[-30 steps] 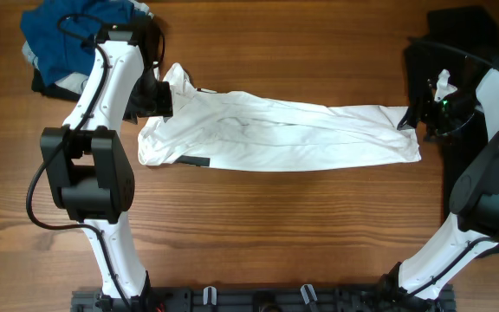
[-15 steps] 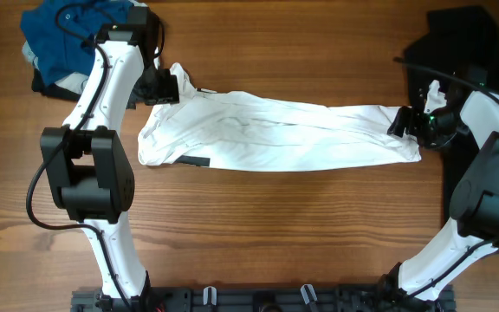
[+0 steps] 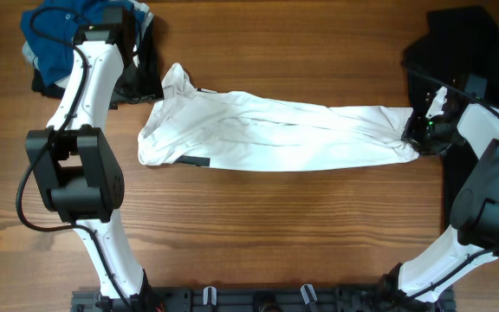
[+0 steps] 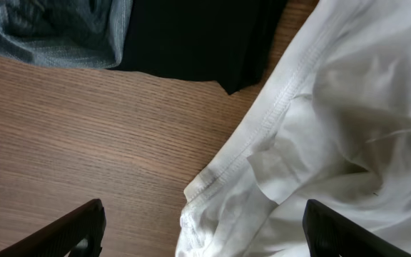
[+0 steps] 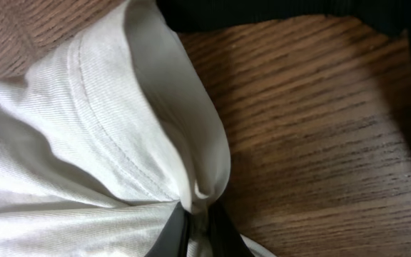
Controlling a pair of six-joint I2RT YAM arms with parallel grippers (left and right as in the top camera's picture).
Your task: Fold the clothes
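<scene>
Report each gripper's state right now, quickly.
Left gripper: open, holding nothing.
Right gripper: closed, pinching an edge of the white T-shirt.

There was 1 white T-shirt (image 3: 275, 134) and 1 blue shirt (image 3: 59, 39). The black garments lay in 2 places: 1 heap at the left (image 4: 191, 36) and 1 at the right (image 3: 462, 35). There were 2 arms, the left arm (image 3: 89, 78) and the right arm (image 3: 483, 130). They carried 2 grippers, the left gripper (image 4: 204, 232) and the right gripper (image 5: 197, 232). All stood on 1 wooden table (image 3: 275, 225).
</scene>
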